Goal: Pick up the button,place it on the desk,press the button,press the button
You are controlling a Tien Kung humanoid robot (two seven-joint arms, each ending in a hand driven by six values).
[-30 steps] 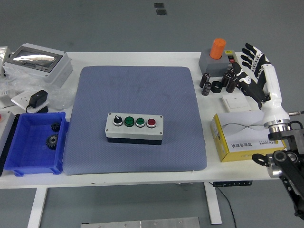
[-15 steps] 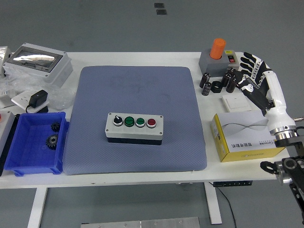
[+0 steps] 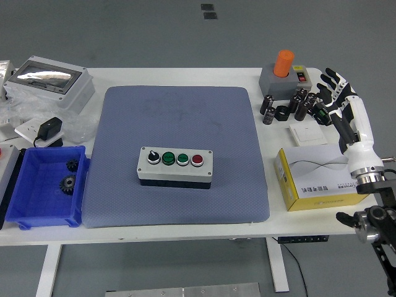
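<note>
Right now your right hand [image 3: 339,102] hangs over the bench's [image 3: 185,75] far right edge, fingers [image 3: 328,79] spread wide and holding nothing, just beside the small black cylinders [image 3: 298,104]; button box [image 3: 175,166] sits flat mid blue-grey mat [image 3: 179,154], well apart from the hand, its knob, two green buttons and one red facing up; yellow carton [image 3: 315,179] lies under your forearm

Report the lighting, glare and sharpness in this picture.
Head view: even, soft overhead light with faint shadows; a bright glare patch on the clear lid of the grey box at the far left; the button box on the blue mat is sharp, its four controls distinct; the right hand shows no obvious motion blur.
</note>
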